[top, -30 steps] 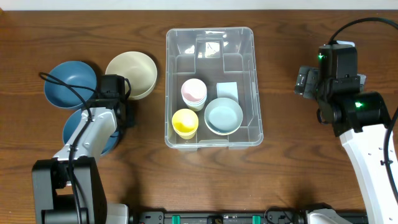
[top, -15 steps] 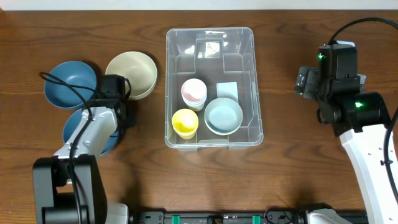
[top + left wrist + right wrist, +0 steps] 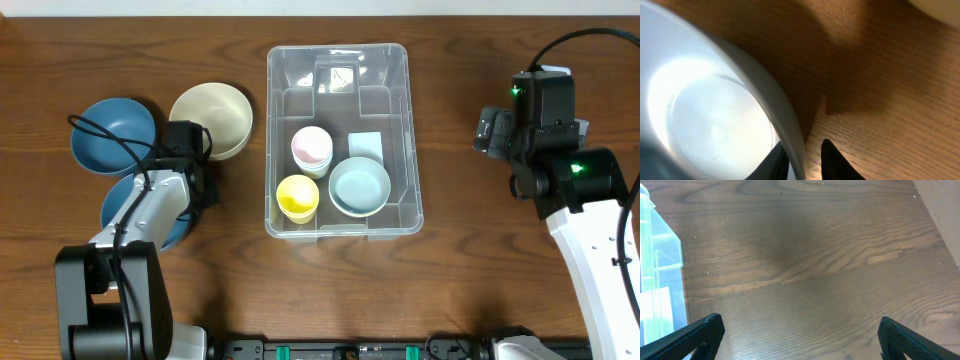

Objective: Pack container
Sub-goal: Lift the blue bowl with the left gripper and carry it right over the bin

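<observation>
Currently | left pincer [image 3: 804,148] nips blue bowl [image 3: 715,115] rim | right pincer [image 3: 800,322] wide above table [image 3: 815,255]

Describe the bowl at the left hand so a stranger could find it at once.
Left of the clear container stand three bowls. The nearest blue bowl lies partly under the arm; unlike the other blue bowl, the left hand straddles its rim.

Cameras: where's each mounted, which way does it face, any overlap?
Overhead: fixed above the table, looking straight down; container, bowls, both arms show.
Left wrist: on the left arm, looking down at a blue bowl; left gripper fingers straddle its rim.
Right wrist: on the right arm, looking down at bare wood; open right gripper at the bottom corners.
Shared: overhead and right wrist both show the container.
</observation>
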You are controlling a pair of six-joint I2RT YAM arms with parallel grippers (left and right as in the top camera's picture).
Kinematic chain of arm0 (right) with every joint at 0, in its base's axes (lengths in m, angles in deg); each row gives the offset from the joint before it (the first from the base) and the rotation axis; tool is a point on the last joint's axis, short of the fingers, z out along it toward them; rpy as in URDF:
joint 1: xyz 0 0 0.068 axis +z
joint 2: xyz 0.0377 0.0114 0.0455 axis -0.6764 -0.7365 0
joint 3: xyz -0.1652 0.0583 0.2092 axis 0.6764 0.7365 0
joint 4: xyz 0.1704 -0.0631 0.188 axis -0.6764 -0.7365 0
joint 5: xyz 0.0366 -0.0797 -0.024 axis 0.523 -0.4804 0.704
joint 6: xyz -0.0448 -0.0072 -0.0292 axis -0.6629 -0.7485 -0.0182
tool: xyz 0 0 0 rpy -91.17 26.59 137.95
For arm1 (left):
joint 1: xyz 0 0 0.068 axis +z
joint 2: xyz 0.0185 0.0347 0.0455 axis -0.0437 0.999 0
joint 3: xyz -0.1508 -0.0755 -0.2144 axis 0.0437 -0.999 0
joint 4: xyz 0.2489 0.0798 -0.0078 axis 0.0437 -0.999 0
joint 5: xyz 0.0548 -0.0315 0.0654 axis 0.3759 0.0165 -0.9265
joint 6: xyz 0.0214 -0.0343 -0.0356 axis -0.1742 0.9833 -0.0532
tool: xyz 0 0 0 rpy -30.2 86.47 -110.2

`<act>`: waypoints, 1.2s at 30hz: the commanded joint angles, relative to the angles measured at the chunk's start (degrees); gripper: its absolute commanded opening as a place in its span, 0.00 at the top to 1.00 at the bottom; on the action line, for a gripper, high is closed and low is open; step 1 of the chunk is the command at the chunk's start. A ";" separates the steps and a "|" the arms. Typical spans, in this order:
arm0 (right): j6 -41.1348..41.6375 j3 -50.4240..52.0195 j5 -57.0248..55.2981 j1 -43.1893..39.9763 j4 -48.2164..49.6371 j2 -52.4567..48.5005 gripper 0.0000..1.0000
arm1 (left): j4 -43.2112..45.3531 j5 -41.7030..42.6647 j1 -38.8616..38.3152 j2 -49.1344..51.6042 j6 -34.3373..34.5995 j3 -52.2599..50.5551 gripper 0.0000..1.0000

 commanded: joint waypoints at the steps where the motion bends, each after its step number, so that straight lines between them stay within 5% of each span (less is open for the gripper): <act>1: 0.46 -0.85 -0.55 -0.39 -0.09 0.57 0.01 | -0.90 -0.66 -0.11 -0.68 -0.13 -0.15 0.80; 6: 0.46 -0.85 -0.57 -0.39 -0.09 0.57 0.01 | -1.75 -0.66 -0.11 -2.89 -0.11 -0.15 0.94; 23: 0.46 -0.85 -0.57 -0.39 -0.09 0.57 0.01 | -2.03 -0.42 -0.13 -17.92 1.88 0.22 0.94; 36: 0.46 -0.85 -0.57 -0.39 -0.09 0.57 0.01 | 1.20 18.01 -1.64 -25.73 1.79 11.30 0.94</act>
